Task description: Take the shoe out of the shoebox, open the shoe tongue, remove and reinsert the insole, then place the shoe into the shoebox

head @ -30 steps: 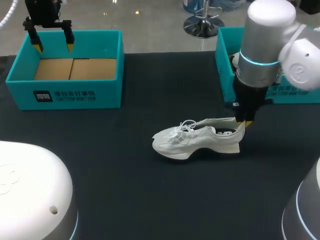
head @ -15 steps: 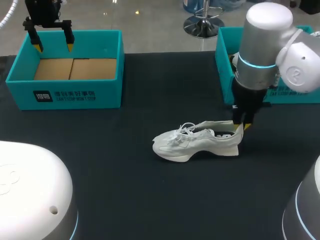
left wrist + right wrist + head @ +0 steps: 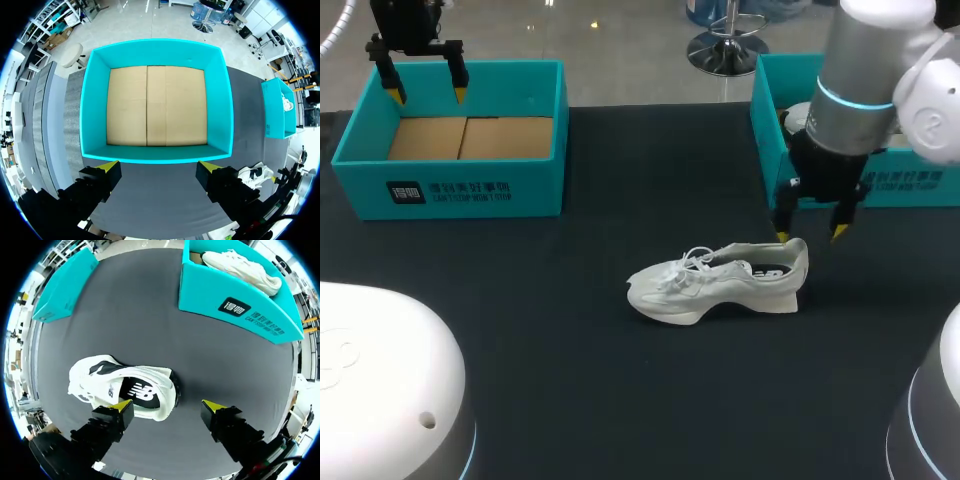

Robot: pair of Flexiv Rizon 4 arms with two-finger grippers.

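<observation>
Head view: white shoe (image 3: 715, 283) sits upright on its sole mid-table (image 3: 570, 380), toe twd robot's left, heel twd right, laces loose. Right arm (image 3: 855, 90) is just behind the heel. Right jaws are spread wide w/ nothing in them, yellow fingertips (image 3: 782, 237) just above the heel, look clear of it. Right wrist view: shoe (image 3: 120, 385) lies under and ahead of one finger, dark insole showing in the opening. Farther back, right shoebox (image 3: 770, 130) holds a 2nd white shoe (image 3: 240, 267). Far left, left shoebox (image 3: 450, 185) w/ cardboard bottom (image 3: 157, 105). Left jaws are high over its front side, wide apart, gripping nothing. Both boxes well apart from the table shoe.
</observation>
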